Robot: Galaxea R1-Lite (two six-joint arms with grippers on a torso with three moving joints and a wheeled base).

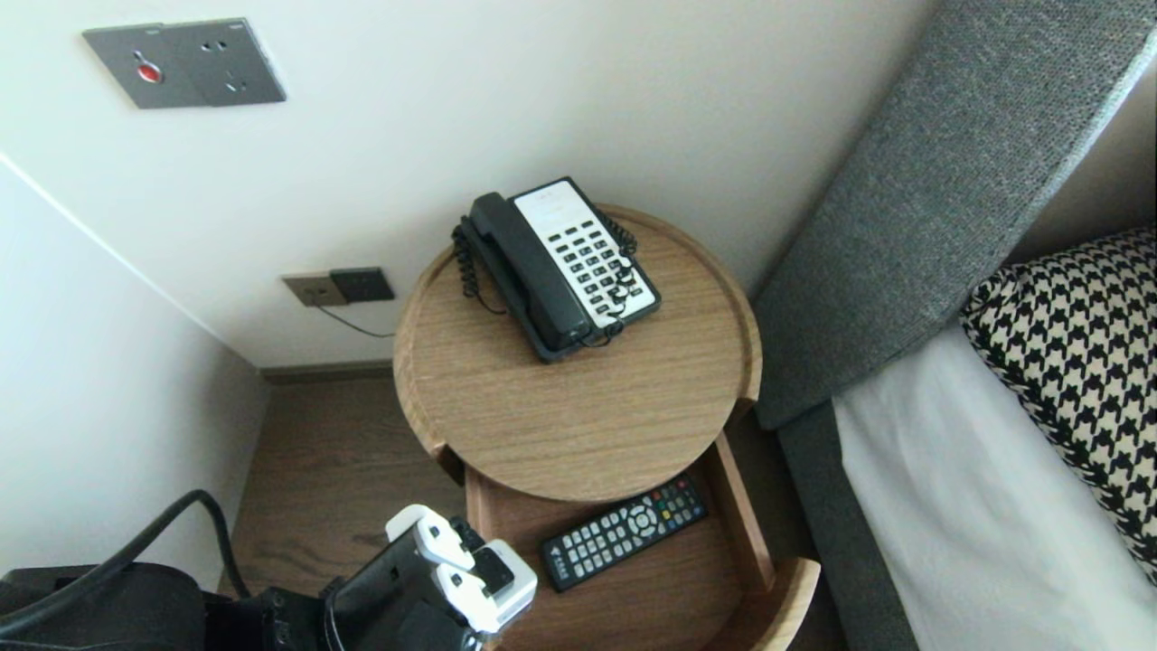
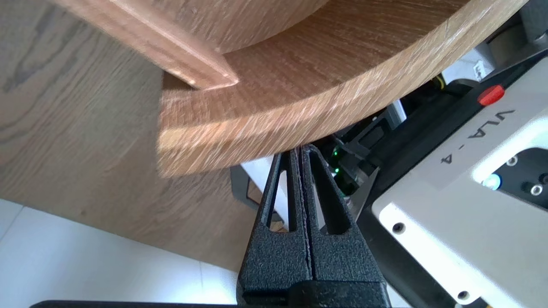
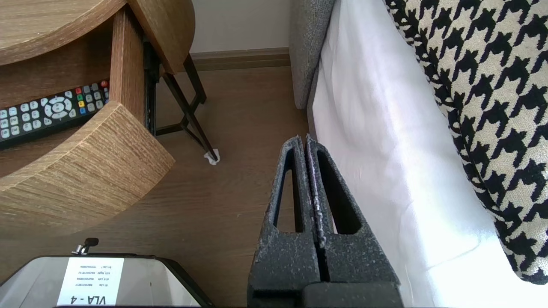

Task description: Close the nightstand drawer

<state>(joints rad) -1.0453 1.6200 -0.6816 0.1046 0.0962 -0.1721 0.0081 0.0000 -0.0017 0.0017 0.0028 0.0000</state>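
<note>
Shows left gripper low, tips pressed together (empty), beside curved front of drawer pulled out toward robot; shows remote lying diagonally inside; shows right gripper likewise pinched together near bed.

The left arm enters the head view at the lower left corner as a dark forearm. It runs toward the bottom centre of the frame and ends in a wrist capped with white housings, tilted up and to the right. In the left wrist view the left gripper rises from the bottom centre, its two black fingers pressed flat together and gripping nothing. In the right wrist view the right gripper stands likewise at bottom centre, closed tip to tip and empty.
</note>
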